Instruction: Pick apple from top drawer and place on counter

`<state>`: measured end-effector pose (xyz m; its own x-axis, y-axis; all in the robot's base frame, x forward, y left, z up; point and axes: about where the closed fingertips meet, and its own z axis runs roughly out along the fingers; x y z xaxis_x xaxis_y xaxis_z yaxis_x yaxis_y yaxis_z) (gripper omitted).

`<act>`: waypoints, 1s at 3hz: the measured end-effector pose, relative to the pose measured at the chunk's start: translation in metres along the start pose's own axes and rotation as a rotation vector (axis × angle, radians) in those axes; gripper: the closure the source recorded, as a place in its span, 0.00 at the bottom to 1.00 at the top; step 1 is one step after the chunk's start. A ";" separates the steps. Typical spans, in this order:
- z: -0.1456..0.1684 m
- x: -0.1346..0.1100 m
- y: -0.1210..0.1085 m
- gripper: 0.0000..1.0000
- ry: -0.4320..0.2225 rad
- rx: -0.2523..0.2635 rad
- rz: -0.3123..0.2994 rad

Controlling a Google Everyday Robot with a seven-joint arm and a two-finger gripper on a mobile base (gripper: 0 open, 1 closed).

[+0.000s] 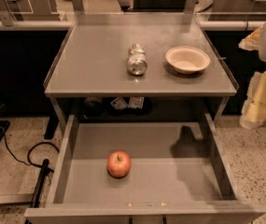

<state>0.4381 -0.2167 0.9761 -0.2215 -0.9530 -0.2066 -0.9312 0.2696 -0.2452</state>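
The red apple [119, 164] with yellowish patches and a short stem lies on the flat bottom of the open top drawer [170, 181], left of its middle. The grey counter [100, 64] lies above and behind the drawer. My gripper [259, 99] hangs at the right edge of the view, outside the cabinet, level with the counter's front right corner and well away from the apple. The arm casts a shadow on the drawer's right back part.
A silver can [136, 59] lies on its side mid-counter. A white bowl [187, 59] stands to its right. Small items [127, 103] sit on the shelf under the counter. Black cables [39, 162] lie on the floor at the left.
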 end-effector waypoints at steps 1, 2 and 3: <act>0.000 0.000 0.000 0.00 0.000 0.000 0.000; 0.021 0.003 0.004 0.00 -0.064 -0.016 0.050; 0.058 0.005 0.012 0.00 -0.155 -0.050 0.105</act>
<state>0.4425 -0.2098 0.9174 -0.2750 -0.8863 -0.3726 -0.9194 0.3558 -0.1676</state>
